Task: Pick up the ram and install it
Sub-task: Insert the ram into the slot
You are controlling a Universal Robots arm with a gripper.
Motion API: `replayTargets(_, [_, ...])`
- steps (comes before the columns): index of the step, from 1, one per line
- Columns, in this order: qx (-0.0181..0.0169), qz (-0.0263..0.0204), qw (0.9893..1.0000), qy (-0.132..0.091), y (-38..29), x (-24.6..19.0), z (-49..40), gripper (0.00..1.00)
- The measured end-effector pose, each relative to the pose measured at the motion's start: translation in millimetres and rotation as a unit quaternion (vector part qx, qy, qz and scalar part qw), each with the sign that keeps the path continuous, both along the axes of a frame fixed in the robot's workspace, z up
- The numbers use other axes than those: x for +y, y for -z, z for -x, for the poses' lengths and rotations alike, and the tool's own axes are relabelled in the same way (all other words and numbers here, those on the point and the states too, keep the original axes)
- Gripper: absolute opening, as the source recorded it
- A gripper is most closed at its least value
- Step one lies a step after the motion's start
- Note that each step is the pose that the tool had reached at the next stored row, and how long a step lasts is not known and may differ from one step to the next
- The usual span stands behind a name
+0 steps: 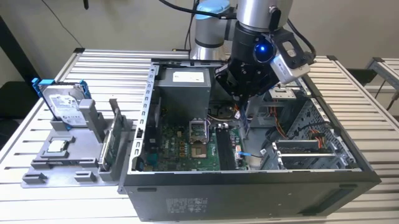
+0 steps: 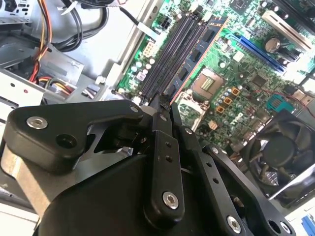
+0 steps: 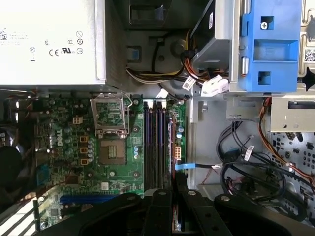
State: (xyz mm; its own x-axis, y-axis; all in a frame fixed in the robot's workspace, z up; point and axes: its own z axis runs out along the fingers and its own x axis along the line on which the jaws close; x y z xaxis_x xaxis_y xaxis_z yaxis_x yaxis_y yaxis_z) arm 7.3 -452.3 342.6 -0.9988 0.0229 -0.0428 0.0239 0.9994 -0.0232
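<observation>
one claw (image 2: 165, 105) pinching one ram (image 2: 197, 51), edge-on above four motherboard slots (image 3: 156, 142).

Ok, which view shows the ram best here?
The second wrist view: the ram runs lengthwise from the pincer beside the memory slots, chips visible. The first wrist view gives just its thin edge; the exterior view a sliver under the pincer.

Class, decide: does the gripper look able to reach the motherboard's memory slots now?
Probably yes: the case is open, the gripper, holding the ram, hangs just over the memory slots; nothing crosses them.
</observation>
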Motion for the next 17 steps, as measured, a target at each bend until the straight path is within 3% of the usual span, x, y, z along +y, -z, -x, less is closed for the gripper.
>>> replayTargets(17, [-0.0005, 0.0, 1.0, 0.002, 7.8, 0.0, 0.0, 0.14])
